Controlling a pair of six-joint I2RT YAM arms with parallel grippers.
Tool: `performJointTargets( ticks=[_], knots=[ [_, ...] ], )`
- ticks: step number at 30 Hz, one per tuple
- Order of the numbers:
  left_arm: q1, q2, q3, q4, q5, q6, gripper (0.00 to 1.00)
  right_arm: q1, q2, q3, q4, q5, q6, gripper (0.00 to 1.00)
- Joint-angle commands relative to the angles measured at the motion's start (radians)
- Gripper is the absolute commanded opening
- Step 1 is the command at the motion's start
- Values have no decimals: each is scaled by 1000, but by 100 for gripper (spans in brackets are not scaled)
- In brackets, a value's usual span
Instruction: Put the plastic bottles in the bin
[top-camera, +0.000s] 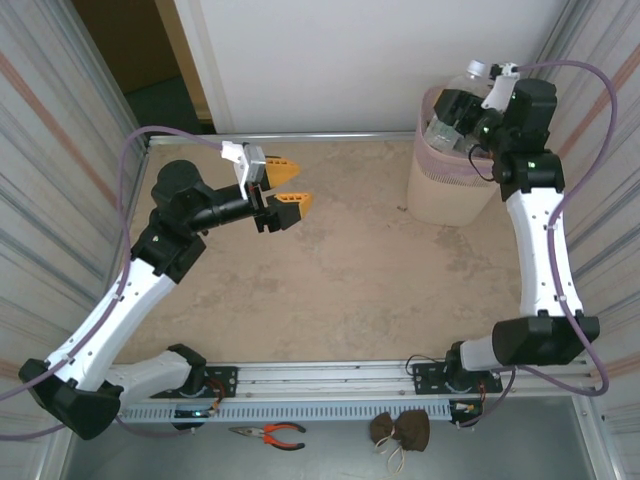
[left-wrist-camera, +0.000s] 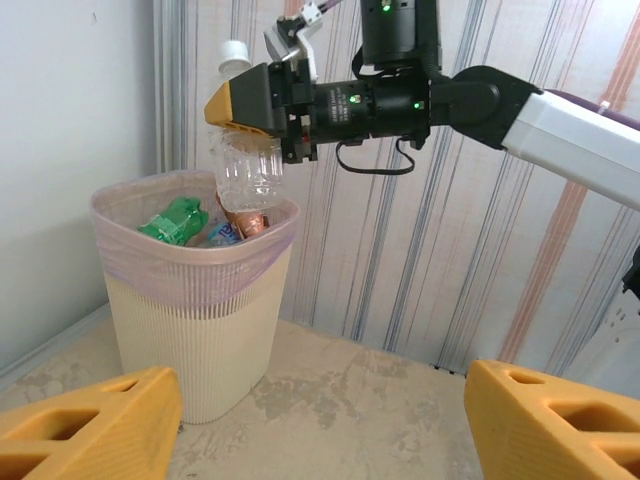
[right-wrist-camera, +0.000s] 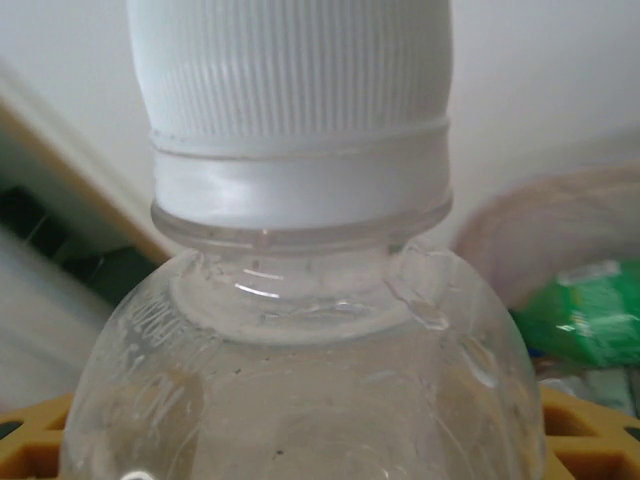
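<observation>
Clear bottle (left-wrist-camera: 250, 170) pinched upright in your right gripper (left-wrist-camera: 250, 120) over bin (left-wrist-camera: 200, 330) at two o'clock; left gripper (top-camera: 284, 189) spread, empty.

The desk (top-camera: 340, 270) has a mottled beige, stone-like top, evenly lit. A plain white wall panel (top-camera: 370, 60) stands along its far edge, and beside the panel at the far left corner is a dark opening (top-camera: 150, 60). Striped, ribbed walls (top-camera: 50, 150) close off the left and right edges. A metal rail (top-camera: 330, 375) runs along the near edge. Below it, a grey ledge (top-camera: 330, 450) carries red-handled pliers (top-camera: 268, 433) and a brown pouch (top-camera: 400, 430).
</observation>
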Motion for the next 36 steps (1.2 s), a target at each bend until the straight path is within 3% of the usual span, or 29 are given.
performJointTargets(
  ticks=[1, 4, 12, 22, 31, 36],
  knots=[
    [-6, -8, -13, 37, -8, 4, 75, -23, 36, 36, 47, 182, 154, 40],
    [-6, -2, -25, 54, -4, -5, 75, -54, 67, 31, 75, 264, 266, 41],
    [-6, 16, -38, 73, 0, -9, 75, -49, 205, 137, -137, 511, 632, 47],
    [-4, 9, -62, 78, -10, -11, 75, 4, 333, 223, -251, 550, 953, 56],
    [11, -31, -97, 79, -40, -17, 75, 23, 312, 223, -330, 545, 1040, 79],
    [24, -44, -110, 82, -45, -23, 75, 25, 214, 168, -369, 579, 1037, 85]
  ],
)
